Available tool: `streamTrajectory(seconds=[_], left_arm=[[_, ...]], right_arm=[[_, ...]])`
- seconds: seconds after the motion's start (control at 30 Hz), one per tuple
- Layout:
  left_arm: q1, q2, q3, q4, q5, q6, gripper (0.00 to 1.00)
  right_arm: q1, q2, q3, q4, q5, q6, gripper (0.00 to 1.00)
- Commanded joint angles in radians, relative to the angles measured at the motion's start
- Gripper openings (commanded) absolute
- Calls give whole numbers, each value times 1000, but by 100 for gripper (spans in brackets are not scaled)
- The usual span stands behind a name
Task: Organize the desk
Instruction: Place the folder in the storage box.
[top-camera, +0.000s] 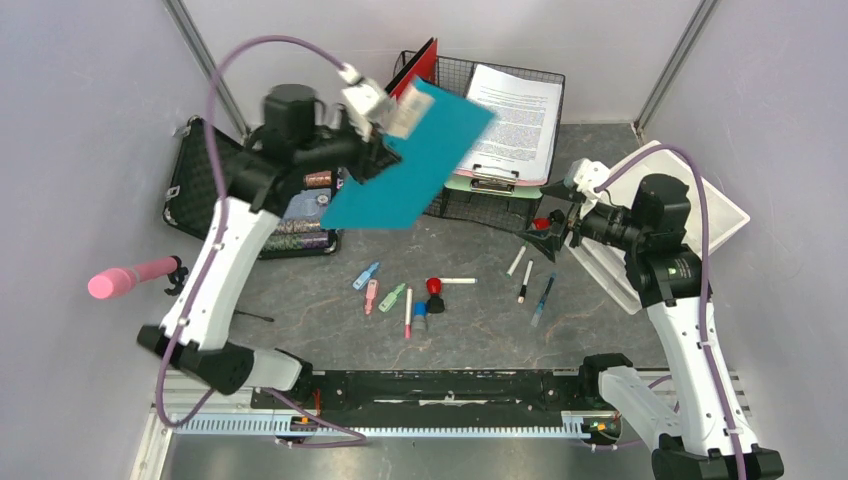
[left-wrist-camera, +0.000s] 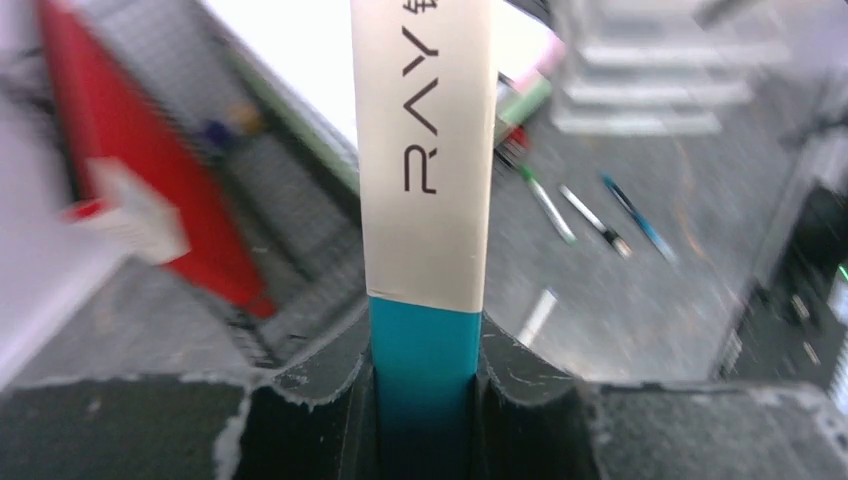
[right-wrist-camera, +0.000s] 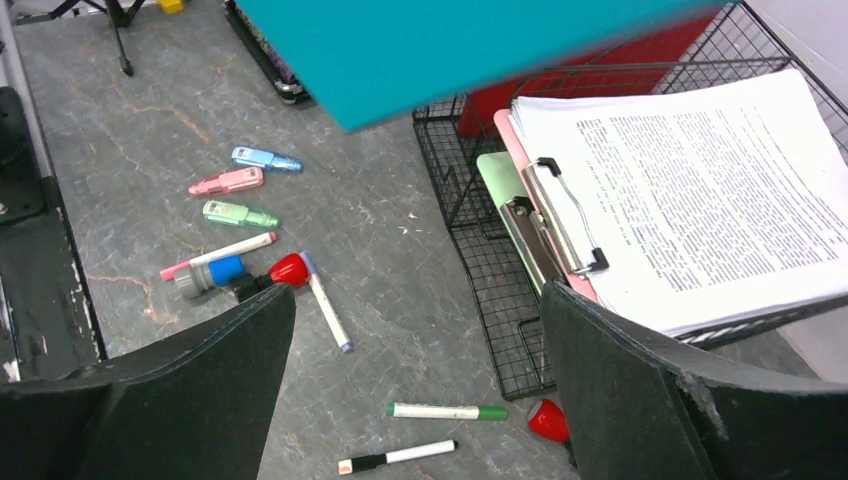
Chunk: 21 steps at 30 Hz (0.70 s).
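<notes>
The left gripper (top-camera: 383, 118) is clamped on the thin edge of a flat teal rectangular book (top-camera: 415, 165) whose white band reads "RAY". Its black fingers (left-wrist-camera: 330, 385) press the cover from both sides. The book hangs tilted in the air toward 11 o'clock.

The right gripper (right-wrist-camera: 420, 390) stands wide apart with nothing between its jaws. It is high at about 3 o'clock, just beside a black wire-mesh basket (top-camera: 455, 200).

That basket sits at 12 o'clock and holds a pink clipboard with printed sheets (top-camera: 515, 115) and an upright red folder (top-camera: 422, 62).

The dark-grey mottled stone-look desk (top-camera: 490, 330) fills the floor between pale walls, with its rail at 6 o'clock. A scatter of pens and markers (top-camera: 408, 312) lies near its centre.

A black open case (top-camera: 195, 195) lies at 9 to 10 o'clock, and a white plastic tray (top-camera: 715, 205) lies at 3 o'clock.
</notes>
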<state>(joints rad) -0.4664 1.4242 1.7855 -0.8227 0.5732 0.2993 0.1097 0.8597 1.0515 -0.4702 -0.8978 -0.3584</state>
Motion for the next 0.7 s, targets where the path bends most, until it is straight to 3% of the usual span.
streamTrajectory(seconds=[0.0, 0.1, 0.4, 0.67], left_arm=[[89, -173, -111, 497, -169, -287, 2], [123, -180, -162, 655, -276, -391, 2], [177, 3, -166, 958, -376, -645, 2], [178, 159, -196, 1281, -294, -640, 2]], right_arm=[[2, 3, 35, 85, 79, 133, 98], [1, 17, 21, 112, 63, 163, 98], [1, 50, -6, 142, 68, 171, 98], [1, 104, 0, 142, 92, 150, 98]])
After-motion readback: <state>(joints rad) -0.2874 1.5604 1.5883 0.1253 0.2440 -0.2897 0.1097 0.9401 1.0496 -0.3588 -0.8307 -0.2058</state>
